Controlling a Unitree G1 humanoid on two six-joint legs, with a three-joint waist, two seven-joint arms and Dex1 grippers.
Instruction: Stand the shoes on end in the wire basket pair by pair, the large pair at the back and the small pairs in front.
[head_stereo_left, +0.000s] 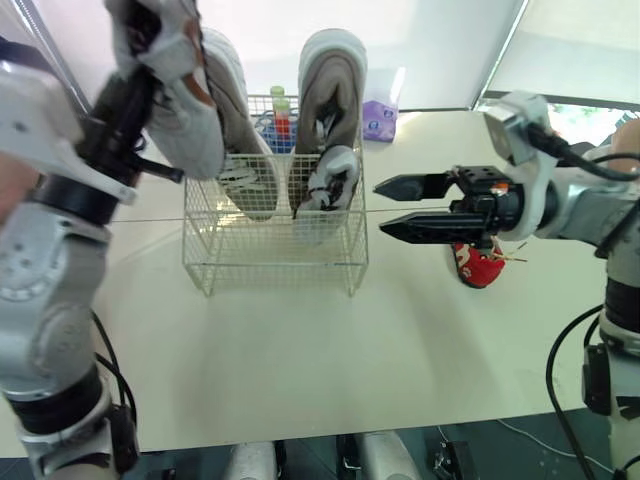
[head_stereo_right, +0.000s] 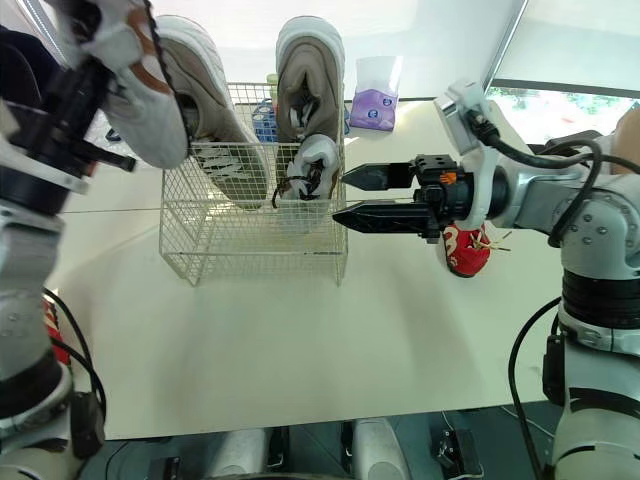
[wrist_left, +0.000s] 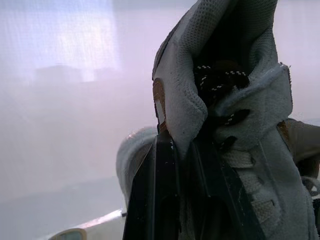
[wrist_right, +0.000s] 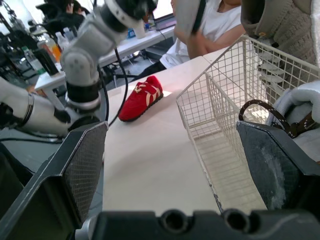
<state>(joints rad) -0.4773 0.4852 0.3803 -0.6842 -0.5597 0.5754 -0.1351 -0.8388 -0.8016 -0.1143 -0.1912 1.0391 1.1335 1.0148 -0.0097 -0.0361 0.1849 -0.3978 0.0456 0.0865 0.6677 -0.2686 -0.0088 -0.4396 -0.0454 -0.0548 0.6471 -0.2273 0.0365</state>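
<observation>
I count two large beige sneakers, two small grey-and-white sneakers, two small red shoes, one white wire basket, one purple packet.

White wire basket, mesh-cloth shoe

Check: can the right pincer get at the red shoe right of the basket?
Probably yes: the right pincer is open and empty, and the red shoe lies on the table just beneath it, clear of the basket.
</observation>
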